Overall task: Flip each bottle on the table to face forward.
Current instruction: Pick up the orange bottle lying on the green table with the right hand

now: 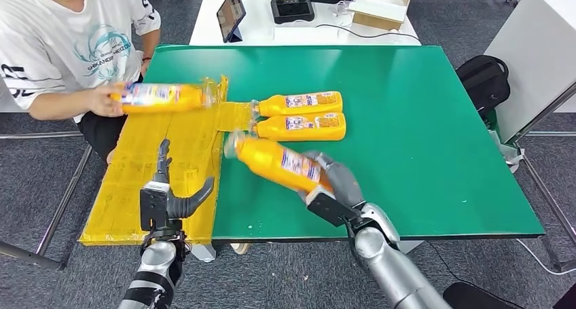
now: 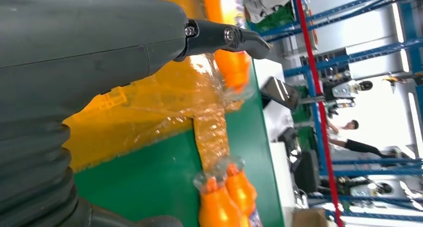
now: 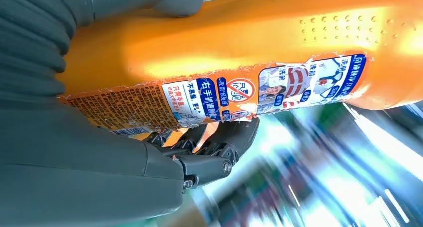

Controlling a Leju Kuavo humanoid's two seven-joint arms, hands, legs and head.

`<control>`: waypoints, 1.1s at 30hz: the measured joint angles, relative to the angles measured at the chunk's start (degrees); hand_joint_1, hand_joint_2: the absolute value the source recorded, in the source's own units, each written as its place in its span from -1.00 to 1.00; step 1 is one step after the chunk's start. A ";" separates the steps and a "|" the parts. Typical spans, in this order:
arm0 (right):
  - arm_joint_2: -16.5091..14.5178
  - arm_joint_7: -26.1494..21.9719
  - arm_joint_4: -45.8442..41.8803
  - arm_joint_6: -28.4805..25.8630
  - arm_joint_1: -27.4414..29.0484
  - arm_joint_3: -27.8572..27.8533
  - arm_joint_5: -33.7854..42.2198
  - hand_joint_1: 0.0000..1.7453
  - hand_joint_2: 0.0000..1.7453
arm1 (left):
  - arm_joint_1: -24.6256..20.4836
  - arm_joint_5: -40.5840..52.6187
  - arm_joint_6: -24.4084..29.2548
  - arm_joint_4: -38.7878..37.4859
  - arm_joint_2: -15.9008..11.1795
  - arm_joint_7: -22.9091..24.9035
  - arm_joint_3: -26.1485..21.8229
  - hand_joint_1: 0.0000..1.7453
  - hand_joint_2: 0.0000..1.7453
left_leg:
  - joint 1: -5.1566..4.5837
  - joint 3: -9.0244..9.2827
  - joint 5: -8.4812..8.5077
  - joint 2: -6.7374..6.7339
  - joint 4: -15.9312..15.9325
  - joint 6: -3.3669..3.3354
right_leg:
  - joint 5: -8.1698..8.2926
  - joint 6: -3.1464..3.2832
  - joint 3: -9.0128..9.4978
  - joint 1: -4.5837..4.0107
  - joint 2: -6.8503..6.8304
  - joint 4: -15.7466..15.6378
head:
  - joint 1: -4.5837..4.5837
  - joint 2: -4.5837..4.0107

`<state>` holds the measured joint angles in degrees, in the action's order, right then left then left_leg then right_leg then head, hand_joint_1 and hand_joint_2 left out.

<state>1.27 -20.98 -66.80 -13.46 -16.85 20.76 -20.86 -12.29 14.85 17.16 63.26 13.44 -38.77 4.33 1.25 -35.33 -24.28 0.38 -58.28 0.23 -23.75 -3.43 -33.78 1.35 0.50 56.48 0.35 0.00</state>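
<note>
right hand (image 1: 331, 180) grasps an orange bottle (image 1: 277, 162) around its lower body, lifted off the green table (image 1: 421, 132) near the front edge, tilted, cap end pointing toward the far left. in the right wrist view the fingers (image 3: 219, 147) wrap under the bottle (image 3: 249, 62) with the thumb over the top, label facing the camera. left hand (image 1: 166, 197) is released, fingers spread and upright, holding nothing, above the front edge of the yellow taped sheet (image 1: 146, 173) that covers the table's left side. in the left wrist view one dark finger (image 2: 224, 37) sticks out over the sheet.

two more bottles (image 1: 299, 115) lie on their sides touching each other near the middle of the table, caps toward the left, labels up, caps just at the yellow strip running off the sheet. a person (image 1: 61, 44) sits at the far left corner, a hand holding a fourth bottle (image 1: 159, 96) on its side over the sheet's far edge; it is motion blurred.

far beyond the table a white desk (image 1: 258, 24) carries a tablet (image 1: 231, 13), a black router (image 1: 292, 9) and a cardboard box (image 1: 384, 3). a black backpack (image 1: 483, 81) sits on the floor off the right edge.
</note>
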 joint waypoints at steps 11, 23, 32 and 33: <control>-6.68 -12.41 -17.82 -14.38 7.39 -9.90 3.09 1.00 1.00 | 1.92 -12.49 -13.49 7.04 0.83 5.16 4.77 -1.00 1.00 | -0.14 -0.20 -0.03 0.03 0.00 -0.04 | 0.00 -0.01 -0.15 0.16 -0.03 -0.07 | 0.02 0.00; -9.78 -16.29 -12.15 -9.08 9.13 -8.71 1.44 1.00 1.00 | 3.00 -28.44 -33.77 10.59 0.81 11.86 13.83 -1.00 1.00 | -0.11 -0.21 -0.03 0.03 0.00 -0.04 | -0.01 -0.01 -0.16 0.14 -0.03 -0.05 | 0.03 0.00; -12.63 -16.62 -5.99 -7.58 9.05 -5.08 0.68 1.00 1.00 | 3.05 -27.56 -33.68 10.90 0.80 12.33 16.72 -1.00 1.00 | -0.11 -0.24 -0.03 0.03 0.00 -0.04 | -0.01 -0.01 -0.18 0.14 -0.03 -0.05 | 0.03 0.00; -13.00 -16.61 -5.15 -7.24 8.94 -4.35 0.35 1.00 1.00 | 3.03 -27.04 -33.24 10.82 0.81 12.48 17.11 -1.00 1.00 | -0.11 -0.24 -0.03 0.02 0.00 -0.04 | -0.01 -0.01 -0.19 0.14 -0.03 -0.05 | 0.03 0.00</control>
<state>-11.73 -37.59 -71.94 -20.71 -7.91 16.41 -20.51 -9.27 -12.20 -16.08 74.08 14.25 -26.30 21.44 1.14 -35.57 -24.30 0.40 -58.27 0.19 -23.76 -3.44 -33.96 1.50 0.47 56.43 0.38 0.00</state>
